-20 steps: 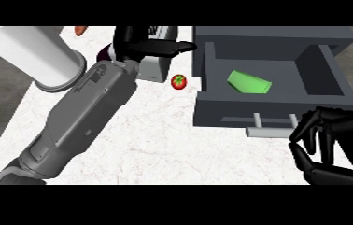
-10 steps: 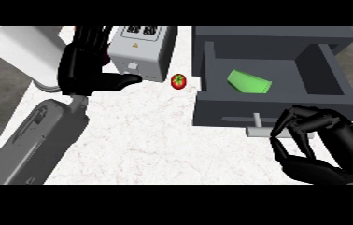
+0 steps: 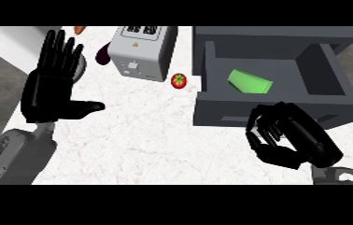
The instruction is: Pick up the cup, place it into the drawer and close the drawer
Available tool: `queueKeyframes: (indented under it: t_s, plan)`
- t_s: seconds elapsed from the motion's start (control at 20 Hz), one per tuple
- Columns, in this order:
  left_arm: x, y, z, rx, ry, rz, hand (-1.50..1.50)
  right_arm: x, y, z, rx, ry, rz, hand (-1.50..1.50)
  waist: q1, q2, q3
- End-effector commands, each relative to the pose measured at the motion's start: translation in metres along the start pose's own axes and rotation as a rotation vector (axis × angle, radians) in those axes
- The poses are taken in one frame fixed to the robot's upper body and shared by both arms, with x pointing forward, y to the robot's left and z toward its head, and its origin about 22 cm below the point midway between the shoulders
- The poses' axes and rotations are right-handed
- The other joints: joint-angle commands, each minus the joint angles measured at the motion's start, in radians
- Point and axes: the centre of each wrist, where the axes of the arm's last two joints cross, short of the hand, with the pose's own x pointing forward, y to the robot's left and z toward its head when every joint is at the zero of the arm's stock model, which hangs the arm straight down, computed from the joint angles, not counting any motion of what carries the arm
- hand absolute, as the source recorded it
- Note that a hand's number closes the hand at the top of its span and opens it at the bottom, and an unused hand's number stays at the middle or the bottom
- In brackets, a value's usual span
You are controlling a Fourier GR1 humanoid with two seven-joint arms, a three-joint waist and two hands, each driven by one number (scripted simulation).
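counter (image 3: 158, 135): white marbled stone, faint veining, smooth
drawer (image 3: 221, 109): dark grey, matt, even panels
toaster (image 3: 141, 51): brushed-metal look, pale grey
cup (image 3: 250, 82): green, plastic-like, plain
tomato (image 3: 179, 80): red, slight gloss

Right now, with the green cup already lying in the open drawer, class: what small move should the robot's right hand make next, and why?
Probably push the drawer shut. The green cup already lies inside, and the right hand, fingers curled and holding nothing, sits right at the drawer's front panel, which hangs out over the counter. The left hand rests open at the far side, so it looks uninvolved.
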Motion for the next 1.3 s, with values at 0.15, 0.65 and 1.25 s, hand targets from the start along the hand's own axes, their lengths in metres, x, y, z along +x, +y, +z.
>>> queueKeyframes:
  t_s: [0.15, 0.65, 1.25]
  plan:
    - [-0.01, 0.052, 0.045, 0.02, -0.003, -0.001, -1.5, -0.029, 0.039, -0.032, 0.041, 0.024, 0.109, -1.5, -0.017, 0.002, 0.0]
    - [0.001, 0.066, 0.05, 0.019, -0.013, -0.009, -1.5, -0.067, 0.09, -0.087, 0.147, 0.116, 0.178, -1.5, -0.017, 0.002, 0.0]
    - [0.0, 0.084, 0.049, -0.013, 0.0, 0.029, -1.5, -0.137, 0.034, -0.117, 0.147, 0.151, 0.057, -1.5, 0.007, 0.015, 0.002]
